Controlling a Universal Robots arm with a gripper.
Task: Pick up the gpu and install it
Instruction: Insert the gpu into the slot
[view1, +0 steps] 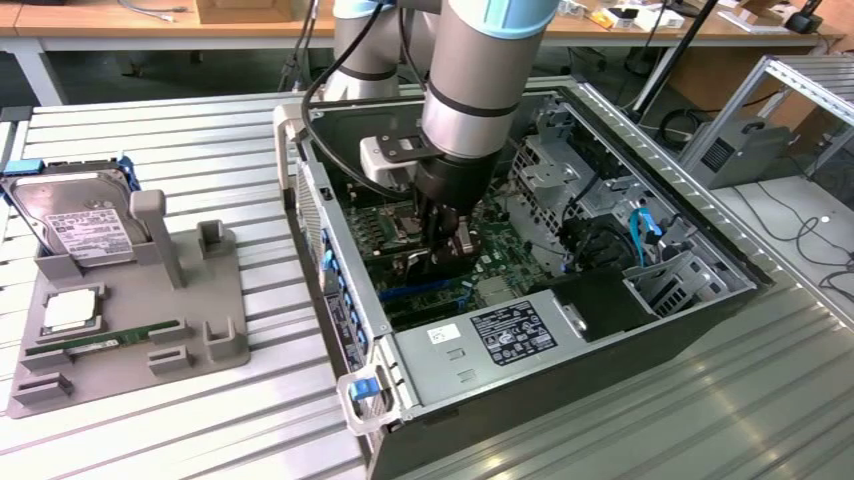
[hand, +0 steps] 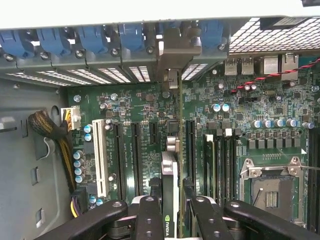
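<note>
the gpu (hand: 170, 170) stands on edge over the motherboard (hand: 235, 110) inside the open computer case (view1: 601, 340), clenched between the tool (hand: 171, 210) fingers, its bracket at the rear slot openings. left on the bench (view1: 200, 130), a hard drive (view1: 80, 225) sits in a grey holder (view1: 134, 330).

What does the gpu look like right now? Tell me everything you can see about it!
The gpu is a thin card seen edge-on, standing upright over the green motherboard inside the computer case. The gripper has its black fingers clamped on either side of it. Its silvery metal bracket reaches the case's rear slots beside the blue clips. A small green logo sits on its near edge.
</note>
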